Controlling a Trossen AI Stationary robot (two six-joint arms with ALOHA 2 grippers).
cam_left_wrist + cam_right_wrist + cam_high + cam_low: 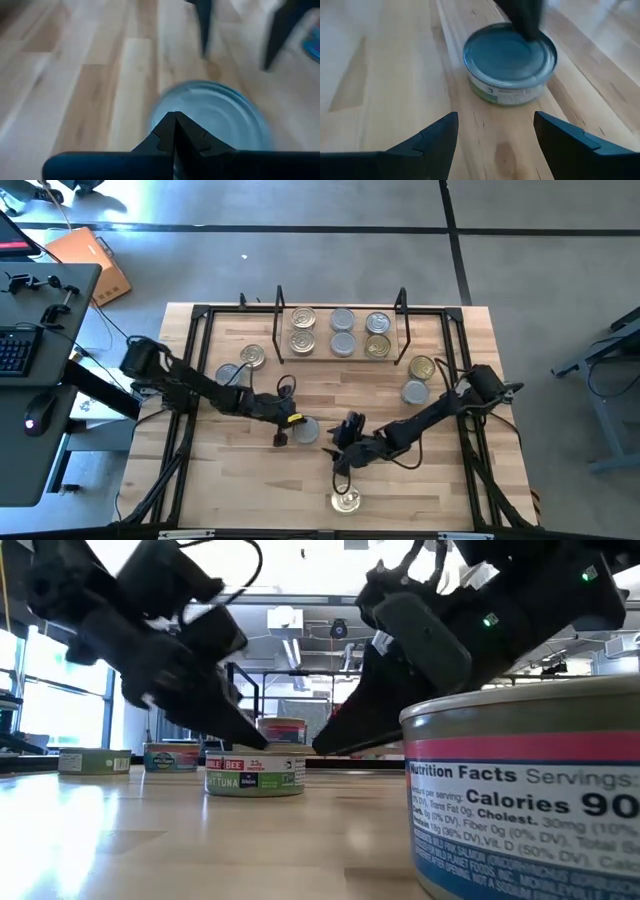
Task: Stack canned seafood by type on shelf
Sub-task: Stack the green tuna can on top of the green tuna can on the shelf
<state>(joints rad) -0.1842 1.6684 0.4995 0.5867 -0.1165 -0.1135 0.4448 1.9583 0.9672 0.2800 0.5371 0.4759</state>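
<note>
Six cans are seen on the shelf [290,355] at the back of the table [200,480], set in three columns of two: gold lids [303,319] on the left, grey lids [342,320] in the middle, and a grey over a gold on the right. Mid-table, a grey-lidded can [510,62] is being worked on by both arms. The left gripper [175,125] is clenched tight, its fingertips poised just above the can's lid. The right gripper [495,137] is held open, empty, and lined up on the same can from just beside it. More loose cans are spotted at either end of the shelf, and one gold-lidded can [346,501] sits alone at the front edge.
</note>
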